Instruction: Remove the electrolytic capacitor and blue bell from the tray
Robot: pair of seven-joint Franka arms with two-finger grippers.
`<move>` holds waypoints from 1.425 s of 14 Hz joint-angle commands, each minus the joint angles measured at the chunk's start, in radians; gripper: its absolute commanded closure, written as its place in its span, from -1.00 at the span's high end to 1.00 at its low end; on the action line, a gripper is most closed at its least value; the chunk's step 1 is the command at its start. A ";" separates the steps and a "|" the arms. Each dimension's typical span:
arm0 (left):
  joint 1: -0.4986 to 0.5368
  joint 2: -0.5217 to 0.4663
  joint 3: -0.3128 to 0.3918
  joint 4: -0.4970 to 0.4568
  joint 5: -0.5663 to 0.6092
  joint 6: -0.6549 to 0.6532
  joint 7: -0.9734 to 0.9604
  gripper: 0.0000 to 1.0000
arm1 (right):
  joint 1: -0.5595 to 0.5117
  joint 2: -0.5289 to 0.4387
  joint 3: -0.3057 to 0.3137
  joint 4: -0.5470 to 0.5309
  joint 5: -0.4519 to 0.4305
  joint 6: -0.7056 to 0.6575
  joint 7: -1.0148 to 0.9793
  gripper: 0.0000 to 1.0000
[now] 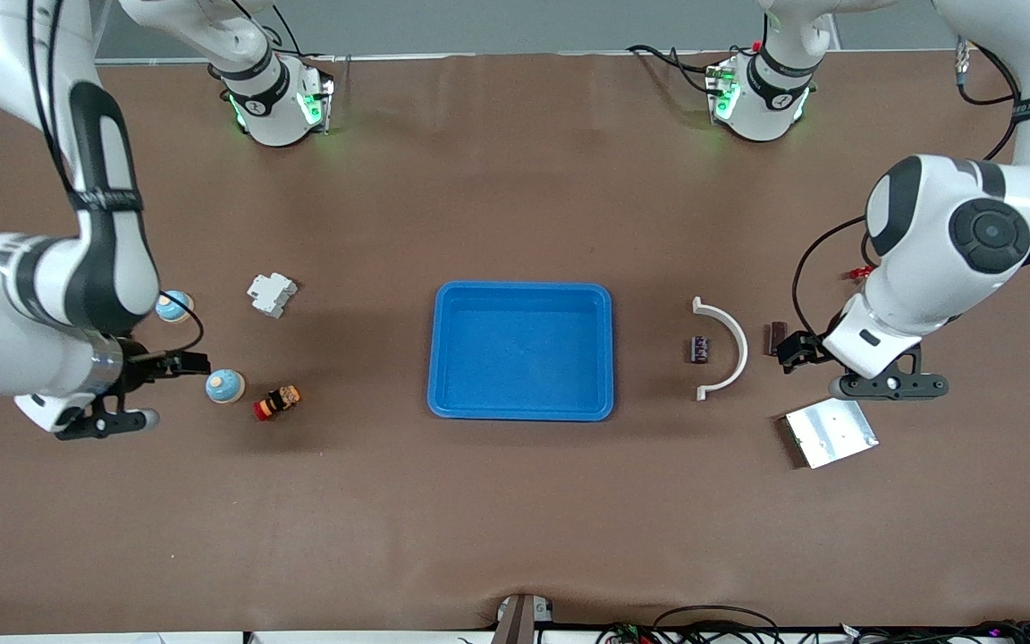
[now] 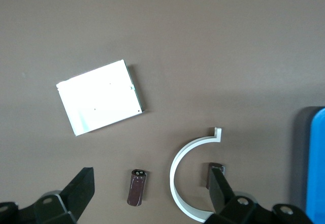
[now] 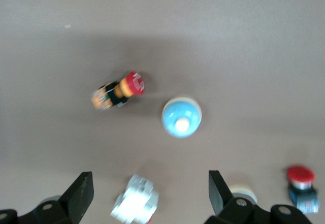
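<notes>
Two blue dome bells stand toward the right arm's end: one point(image 1: 224, 386) beside a red-and-orange button point(image 1: 276, 402), the other point(image 1: 173, 307) farther from the front camera. The right wrist view shows one bell point(image 3: 181, 117) in full. A dark capacitor point(image 1: 700, 349) lies inside a white curved clip point(image 1: 728, 349); a second capacitor point(image 1: 777, 338) lies beside the clip, and shows in the left wrist view point(image 2: 136, 187). My left gripper point(image 1: 892, 385) hangs open and empty, its jaws point(image 2: 150, 193) wide. My right gripper point(image 1: 108, 420) is open and empty point(image 3: 150, 193) near the bells.
A blue tray point(image 1: 522, 295) sits mid-table. A white breaker block point(image 1: 272, 294) lies near the bells. A metal plate point(image 1: 831, 433) lies near the left gripper. The right wrist view shows a red-and-blue button point(image 3: 302, 183).
</notes>
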 commanded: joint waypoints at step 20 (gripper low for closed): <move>-0.136 -0.097 0.164 0.417 -0.099 -0.570 0.130 1.00 | -0.280 -0.418 0.301 0.056 -0.171 -0.265 0.234 1.00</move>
